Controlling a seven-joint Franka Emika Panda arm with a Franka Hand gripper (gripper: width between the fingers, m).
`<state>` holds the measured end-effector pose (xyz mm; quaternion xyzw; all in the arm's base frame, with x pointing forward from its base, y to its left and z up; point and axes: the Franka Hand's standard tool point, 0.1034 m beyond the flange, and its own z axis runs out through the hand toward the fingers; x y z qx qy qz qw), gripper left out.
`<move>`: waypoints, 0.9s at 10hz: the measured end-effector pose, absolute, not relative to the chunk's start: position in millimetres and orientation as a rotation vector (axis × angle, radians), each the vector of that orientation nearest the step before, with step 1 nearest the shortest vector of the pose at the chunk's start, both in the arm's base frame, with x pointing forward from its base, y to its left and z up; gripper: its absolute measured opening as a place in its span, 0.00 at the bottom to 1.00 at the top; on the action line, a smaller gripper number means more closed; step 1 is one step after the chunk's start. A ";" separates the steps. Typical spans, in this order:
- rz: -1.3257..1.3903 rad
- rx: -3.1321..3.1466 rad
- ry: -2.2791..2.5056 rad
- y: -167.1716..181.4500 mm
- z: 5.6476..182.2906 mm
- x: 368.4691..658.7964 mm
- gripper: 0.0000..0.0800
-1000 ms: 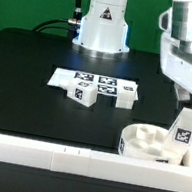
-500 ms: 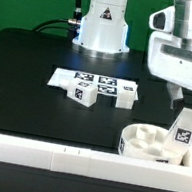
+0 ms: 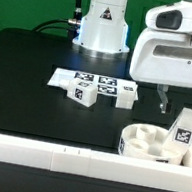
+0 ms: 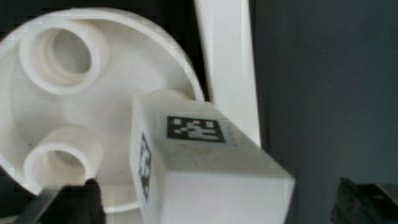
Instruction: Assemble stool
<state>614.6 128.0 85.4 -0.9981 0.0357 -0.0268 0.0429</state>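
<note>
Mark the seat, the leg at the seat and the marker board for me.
seat point(image 3: 136, 147), exterior view, front wall of the ring.
leg point(image 3: 186, 130), exterior view, its tagged face.
marker board point(image 3: 60, 78), exterior view, plain end toward the exterior view's left.

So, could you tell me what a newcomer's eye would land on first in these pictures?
The bulky white gripper dominates the exterior view's upper right, jaws open, above the round white seat beside the long front rail. A tagged leg leans at a tilt against the seat's edge on the exterior view's right. Mid-table, loose legs sit at the near edge of the marker board.
</note>
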 end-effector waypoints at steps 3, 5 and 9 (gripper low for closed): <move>-0.099 -3.054 -0.613 131.1 85.9 613.8 0.81; -0.036 -2.942 -1.111 136.5 84.8 607.9 0.81; -0.019 -2.795 -1.510 127.6 83.4 609.3 0.81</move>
